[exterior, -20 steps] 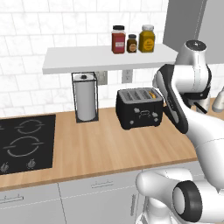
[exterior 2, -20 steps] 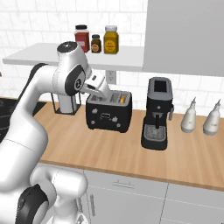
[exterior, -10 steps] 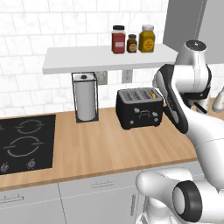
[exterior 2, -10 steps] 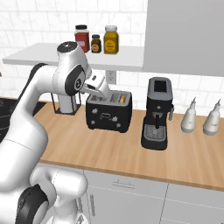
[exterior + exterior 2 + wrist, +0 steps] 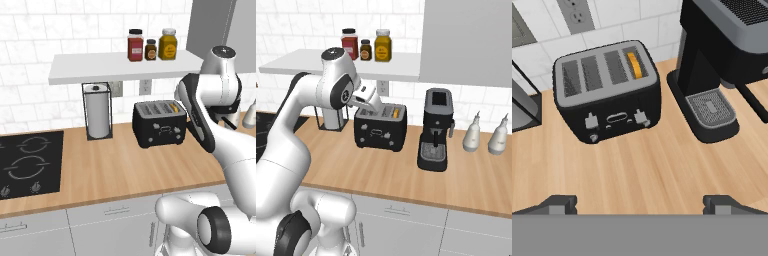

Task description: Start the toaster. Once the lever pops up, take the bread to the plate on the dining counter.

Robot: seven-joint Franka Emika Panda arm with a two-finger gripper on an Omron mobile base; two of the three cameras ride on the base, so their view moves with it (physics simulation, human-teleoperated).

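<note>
The gripper (image 5: 640, 204) is spread wide open and holds nothing; in the hand view its two dark finger tips (image 5: 558, 204) stand far apart at the bottom. It hangs in the air above the wooden wall counter (image 5: 662, 165), looking down. Ahead of the hand, and a bit to the left side of its view, sits the black toaster (image 5: 607, 95). The bread (image 5: 634, 65) is down in the slot at the far right of the toaster's top, and just its golden edge pokes out. On the toaster's front, the side that faces the hand, there are two small grey levers (image 5: 641, 117), one to each side of a little panel. I think the job right now is to wait for the started toaster to pop up, and the right-hand lever looks like the one that goes with the bread's slot. To do this well, the hand should stay clear and still until that lever pops up, then take the bread. Pushing at a slant could slide the toaster back or make the tip slip off, because the lever is small. The black coffee machine (image 5: 722, 65) stands just beside the toaster, to the right of the hand, so the hand should keep away from it. The plate comes later.
</note>
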